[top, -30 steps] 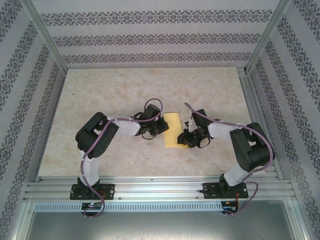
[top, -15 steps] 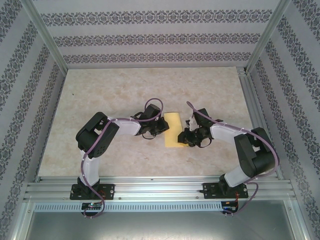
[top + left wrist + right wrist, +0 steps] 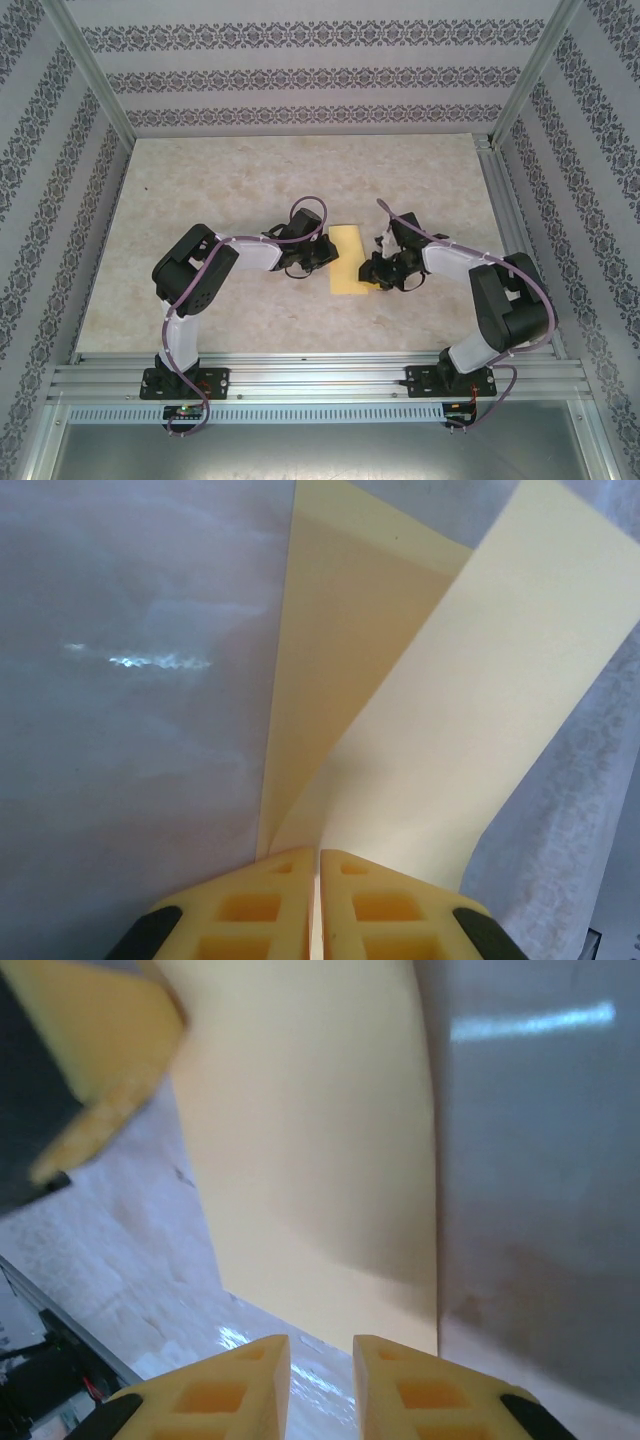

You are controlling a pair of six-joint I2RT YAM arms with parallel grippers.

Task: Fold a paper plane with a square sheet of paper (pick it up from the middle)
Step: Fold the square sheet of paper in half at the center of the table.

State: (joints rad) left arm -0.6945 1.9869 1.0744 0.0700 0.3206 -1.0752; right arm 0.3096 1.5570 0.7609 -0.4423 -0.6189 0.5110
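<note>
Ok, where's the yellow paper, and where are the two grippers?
yellow paper (image 3: 346, 261): top view, middle of the sheet.
left gripper (image 3: 318, 858): left wrist view, between its fingertips, pinching the paper.
right gripper (image 3: 321, 1348): right wrist view, gap between its fingertips.

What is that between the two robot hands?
The pale-yellow sheet of paper, seen in the top view. The left fingers pinch its edge; the right fingers stand apart at its other side.

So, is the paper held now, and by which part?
The left jaws are shut on the paper, at its left edge where two layers meet. The right jaws hold nothing.
</note>
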